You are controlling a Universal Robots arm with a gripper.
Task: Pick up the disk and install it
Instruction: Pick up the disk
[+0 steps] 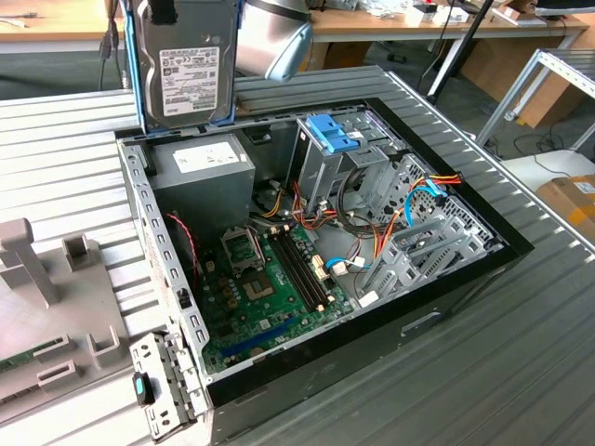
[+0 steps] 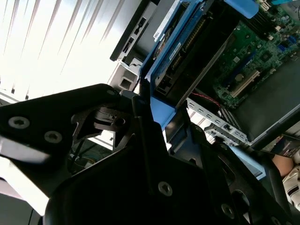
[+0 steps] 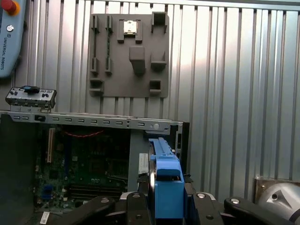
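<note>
The black gripper point(image 3: 168, 208) clamps the flat grey-metal disk with blue plastic rails point(image 1: 190, 37). The exterior view shows its white label point(image 1: 189, 84) — the first wrist view, a smooth rail point(image 3: 167, 183) between the jaws.

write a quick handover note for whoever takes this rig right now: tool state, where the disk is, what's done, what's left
Tool: shut on the disk.
Disk: held upright in the air with its label toward the exterior camera, above the open case, near the power-supply box.
Done: pickup.
Left: the install. The disk is not yet in the case.
</note>
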